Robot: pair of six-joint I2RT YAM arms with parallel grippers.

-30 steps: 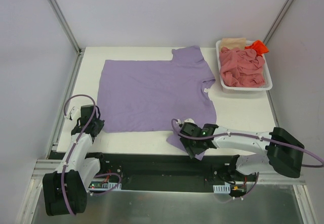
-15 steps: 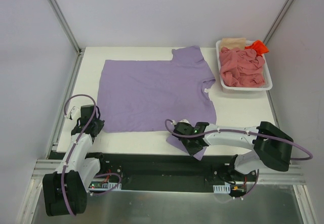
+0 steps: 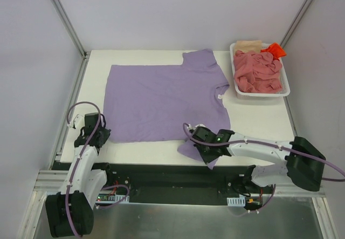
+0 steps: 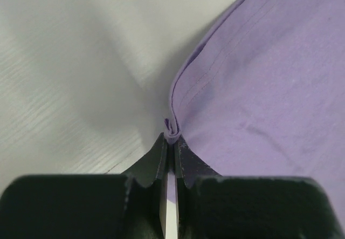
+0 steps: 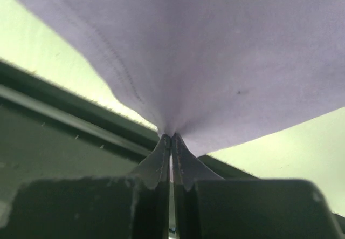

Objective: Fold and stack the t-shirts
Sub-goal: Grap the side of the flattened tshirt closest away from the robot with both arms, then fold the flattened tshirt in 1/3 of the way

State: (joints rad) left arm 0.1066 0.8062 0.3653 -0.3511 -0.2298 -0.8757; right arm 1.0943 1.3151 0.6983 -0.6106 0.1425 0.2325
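A lavender-purple t-shirt (image 3: 161, 101) lies spread flat on the white table (image 3: 259, 115). One sleeve hangs over the near edge. My left gripper (image 3: 102, 136) sits at the shirt's near left corner. In the left wrist view its jaws (image 4: 171, 137) are shut on the folded hem of that lavender t-shirt (image 4: 269, 77). My right gripper (image 3: 210, 157) is at the near sleeve. In the right wrist view it is shut (image 5: 171, 136) on a pinch of the lavender cloth (image 5: 215, 50), which rises in a tent above the fingertips. More t-shirts, salmon-pink (image 3: 259, 74), beige (image 3: 248, 45) and orange-red (image 3: 274, 49), are piled at the far right.
A white plastic basket (image 3: 287, 85) at the far right corner holds the piled shirts. A dark gap and a metal rail (image 5: 64, 115) run just beyond the table's near edge, under the held sleeve. Grey walls close in the left, the back and the right.
My right gripper has shut on the sleeve at the near edge and shifted slightly with it. The left gripper has kept its grip on the corner.
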